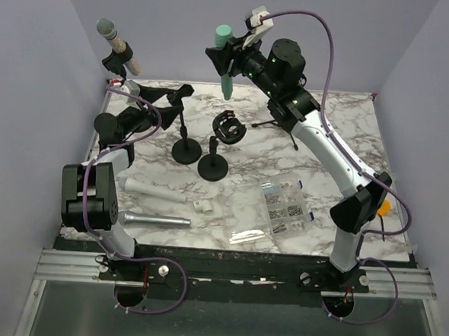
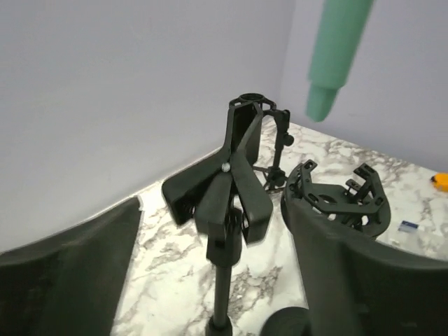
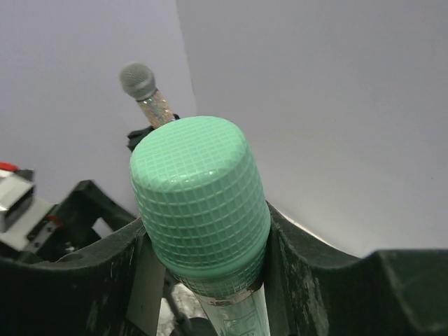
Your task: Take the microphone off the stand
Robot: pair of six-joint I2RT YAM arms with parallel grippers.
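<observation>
From above, the right gripper (image 1: 229,68) at the top centre has its jaws closed on the green microphone (image 1: 225,61). It holds it upright in the air, clear of every stand. The left gripper (image 1: 166,97) sits at the upper left with nothing in it. I count two microphones: the green one and a grey-headed one (image 1: 114,39) still propped at the upper left. There are two round-footed stands (image 1: 186,152) in the middle of the worktop (image 1: 342,122), one ring-shaped holder (image 1: 228,128) and one small tripod (image 1: 277,124). Nearer the arms lie one white tube (image 1: 155,188), one metal tube (image 1: 156,219) and one clear box (image 1: 285,206).

From the left wrist, that gripper's jaws are spread wide and hold nothing. A bare stand clip (image 2: 234,189) stands ahead of them, and the green barrel hangs at the upper right.

From the right wrist, the jaws press on the barrel just below the ribbed head. The microphone looks stiff, light and smooth-sided, so likely slippery. Just beneath the wider head seems the safest place to grip it, since the head would catch on the jaws if it slid.
</observation>
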